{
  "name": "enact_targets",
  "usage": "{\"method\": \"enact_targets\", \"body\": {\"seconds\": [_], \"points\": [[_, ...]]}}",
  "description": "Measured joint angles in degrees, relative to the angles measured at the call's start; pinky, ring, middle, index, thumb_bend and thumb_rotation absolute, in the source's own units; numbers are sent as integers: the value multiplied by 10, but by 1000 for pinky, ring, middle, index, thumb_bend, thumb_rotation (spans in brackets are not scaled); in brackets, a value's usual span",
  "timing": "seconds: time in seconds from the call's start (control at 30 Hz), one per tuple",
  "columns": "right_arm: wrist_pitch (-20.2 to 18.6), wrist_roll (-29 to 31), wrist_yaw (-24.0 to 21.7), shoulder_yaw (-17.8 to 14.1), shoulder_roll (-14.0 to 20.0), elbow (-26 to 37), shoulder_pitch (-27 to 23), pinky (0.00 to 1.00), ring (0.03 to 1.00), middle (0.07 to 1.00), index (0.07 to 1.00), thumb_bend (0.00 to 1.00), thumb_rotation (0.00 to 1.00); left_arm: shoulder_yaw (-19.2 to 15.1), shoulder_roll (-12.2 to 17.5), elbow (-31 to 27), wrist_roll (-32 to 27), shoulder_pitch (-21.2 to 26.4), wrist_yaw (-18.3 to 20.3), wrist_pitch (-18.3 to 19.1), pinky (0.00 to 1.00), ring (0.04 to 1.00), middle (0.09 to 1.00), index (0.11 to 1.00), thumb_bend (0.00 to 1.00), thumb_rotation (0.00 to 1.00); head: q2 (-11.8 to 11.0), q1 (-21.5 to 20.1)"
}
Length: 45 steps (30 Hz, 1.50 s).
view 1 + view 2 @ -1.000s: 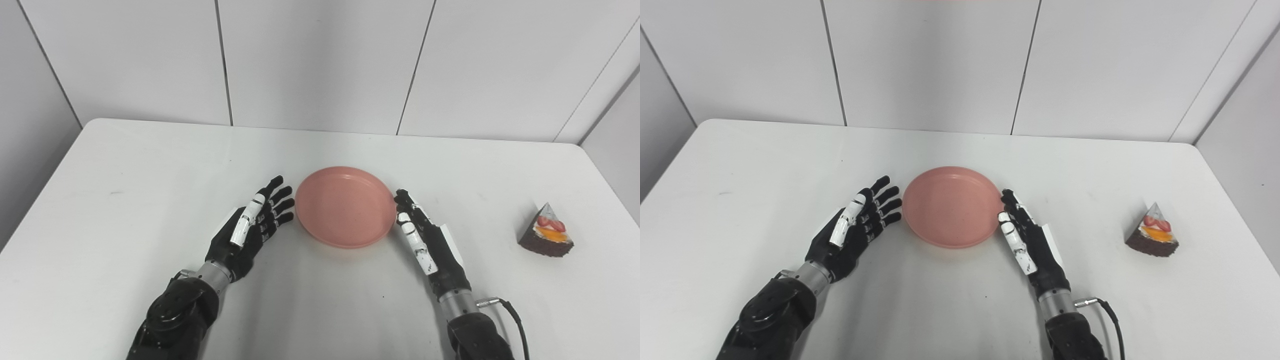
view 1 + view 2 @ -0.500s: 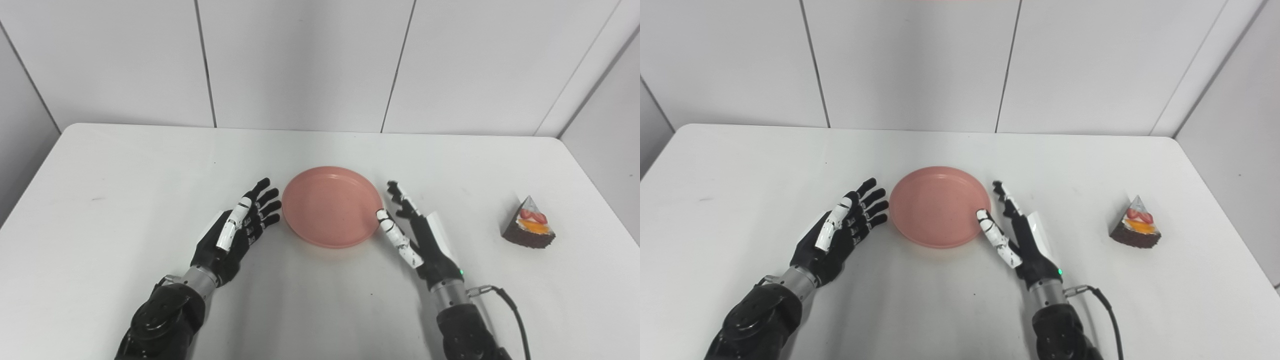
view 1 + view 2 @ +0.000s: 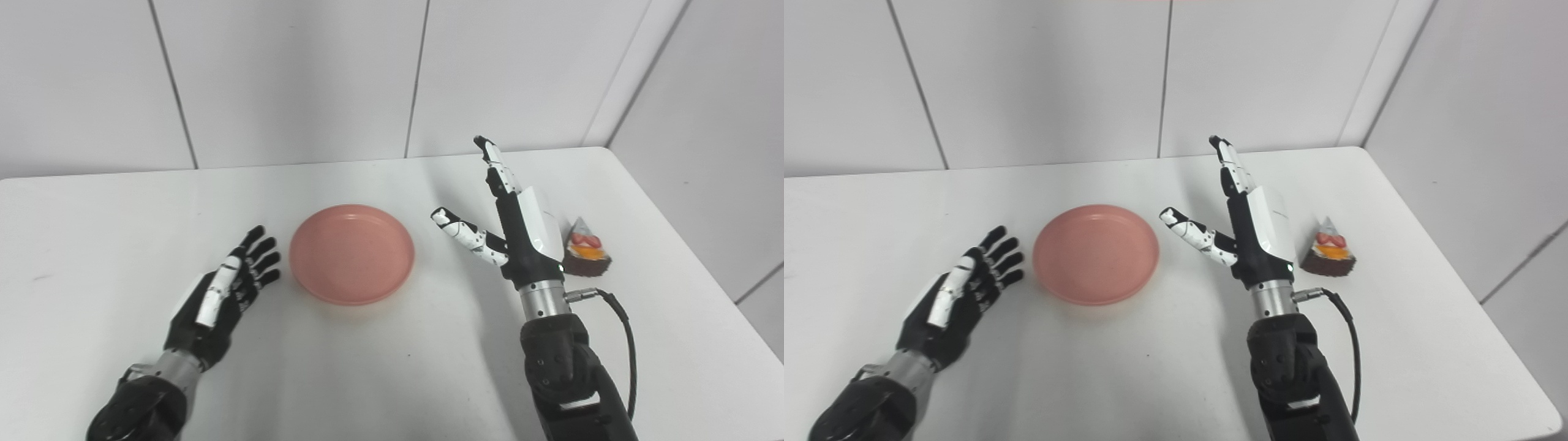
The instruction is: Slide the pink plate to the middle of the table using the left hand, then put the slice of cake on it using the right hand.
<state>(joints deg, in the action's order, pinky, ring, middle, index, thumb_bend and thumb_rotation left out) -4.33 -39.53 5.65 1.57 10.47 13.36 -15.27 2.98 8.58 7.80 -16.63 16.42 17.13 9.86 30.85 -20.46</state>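
Right hand [image 3: 520, 226] lifted; pink plate [image 3: 351, 253] empty

A smooth white rectangular table [image 3: 92, 202] with rounded far corners stands against pale grey panelled walls [image 3: 294, 73] with dark seams

The desk [image 3: 380, 380] has a smooth, matt white top with a few faint dark marks. On it, the pink plate [image 3: 351, 253] looks like matt plastic, finely speckled, with only a soft sheen along its rim. Left of the plate, the left hand [image 3: 215, 297] is matt black plastic with a glossy white strip along one of its fingers [image 3: 258, 232]. Right of the plate, the right hand [image 3: 520, 229] has a smooth white shell on black, and a bare brushed-metal wrist. Beyond it, the slice of cake [image 3: 1328, 255] shows a rough dark crumb and glossy fruit. Behind the desk, the wall panels [image 3: 294, 79] are smooth, matt white.
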Motion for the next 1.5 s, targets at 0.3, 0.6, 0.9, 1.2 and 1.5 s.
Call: {"method": "enact_targets", "body": {"seconds": [0.3,0.6,0.9,1.2,1.5], "points": [[-3,-49,35,-39,13,13,0,798,895,941,933,874,814,-23,24,62,-22,23,43,-44,889,915,941,932,424,942,-6,-42],[-115,-95,17,-78,18,16,0,709,867,952,959,911,694,-38,36,105,-30,41,66,-70,868,887,910,900,439,934,-4,-76],[-189,-98,-1,-104,41,-1,2,757,906,979,1000,985,758,-45,48,129,-40,52,77,-77,856,881,901,894,437,934,-3,-86],[-225,-98,-9,-120,53,-31,4,802,935,975,998,990,722,-48,50,136,-49,55,82,-77,842,875,900,894,438,909,1,-96],[-227,-113,-34,-135,53,-63,4,806,941,991,1000,1000,724,-53,57,144,-50,58,90,-79,841,877,903,899,437,916,5,-103]]}}
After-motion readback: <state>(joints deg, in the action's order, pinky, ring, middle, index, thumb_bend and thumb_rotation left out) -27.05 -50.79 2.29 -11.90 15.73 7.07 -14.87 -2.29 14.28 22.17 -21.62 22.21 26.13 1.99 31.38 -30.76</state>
